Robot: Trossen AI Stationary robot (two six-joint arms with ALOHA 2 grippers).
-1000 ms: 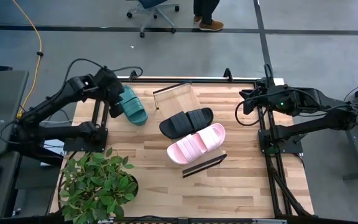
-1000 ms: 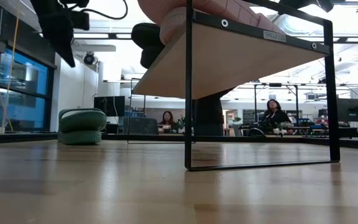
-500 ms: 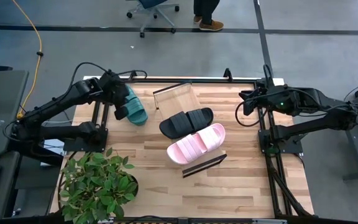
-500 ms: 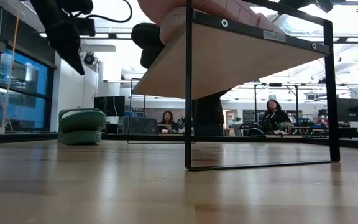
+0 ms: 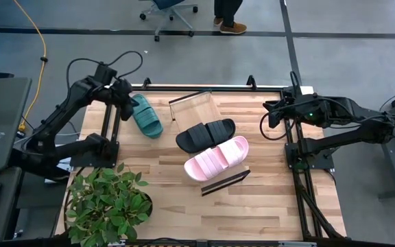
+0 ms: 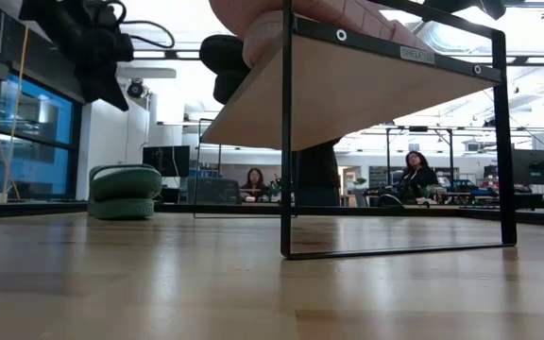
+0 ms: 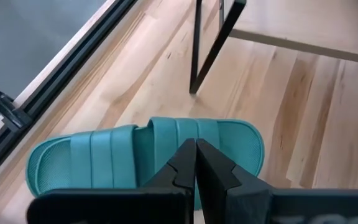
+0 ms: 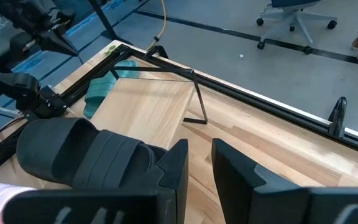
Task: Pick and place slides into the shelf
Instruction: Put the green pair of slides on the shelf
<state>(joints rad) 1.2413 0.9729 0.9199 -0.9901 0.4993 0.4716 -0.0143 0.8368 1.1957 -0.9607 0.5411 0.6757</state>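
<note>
1. Presently poised above the green slide (image 5: pixel 146 116), left gripper (image 5: pixel 126 101) with fingertips pressed together and empty, as seen in the left wrist view (image 7: pixel 196 163).
2. Directly ahead of and below those fingertips: the ribbed strap of the green slide (image 7: pixel 148 155), sole flat on the tabletop (image 5: pixel 266 199), not yet on the shelf (image 5: pixel 193 107).
3. Advised for the step in hand, as a judgement: part the fingers before descending, straddle the strap across its width rather than the sole edge, then close firmly; a grip on the strap crown likely gives least slip.
4. Beyond the slide from the gripper: the shelf's thin black end rail (image 7: pixel 197 46), near the shoe's end. Needs a lift high enough to clear that rail before carrying over the board.
5. Farther along, away from the left gripper: black slide (image 5: pixel 205 133) and pink slide (image 5: pixel 217 157) already lying on the board, side by side and touching, leaving bare wood at the near end for the third.
6. Parked at the table's far edge, well apart from the work: right gripper (image 8: pixel 197 163), fingers parted with nothing between them.
7. Materials: slides of moulded foam or rubber, matte, with wide grooved straps and rounded toes; probably compliant under a pinch. Shelf of pale smooth wood on slim metal frames. Tabletop of jointed wood strips, lightly glossy.
8. Beside the left arm's base: leafy potted plant (image 5: pixel 108 202), clear of the path.
</note>
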